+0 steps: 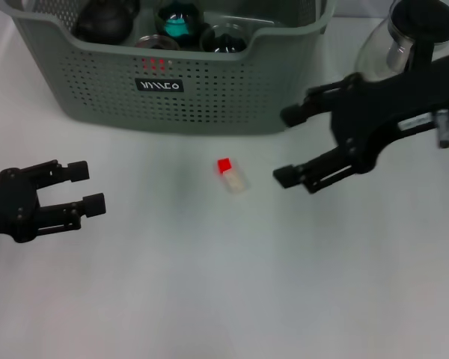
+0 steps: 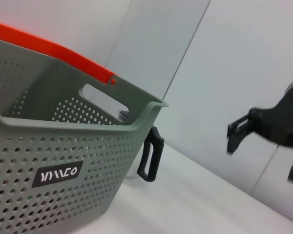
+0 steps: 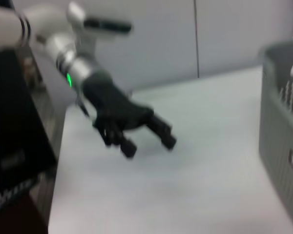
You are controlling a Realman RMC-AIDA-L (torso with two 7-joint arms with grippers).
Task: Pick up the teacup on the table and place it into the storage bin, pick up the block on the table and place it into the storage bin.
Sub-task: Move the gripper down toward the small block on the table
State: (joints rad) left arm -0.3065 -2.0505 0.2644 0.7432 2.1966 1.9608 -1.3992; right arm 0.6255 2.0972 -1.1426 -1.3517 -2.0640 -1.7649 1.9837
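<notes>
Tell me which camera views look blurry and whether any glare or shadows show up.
Right wrist view: softest, with the left end effector and the grey-green perforated plastic storage bin smeared. Left wrist view: the bin's label is sharp, the right end effector blurred. Head view: mostly clear; the small red and pale block casts little shadow on the white table, with no harsh glare.

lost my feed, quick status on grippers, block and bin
Left gripper open, low at table's left. Right gripper open, empty, just right of block. Block lies before storage bin. Nothing between.
</notes>
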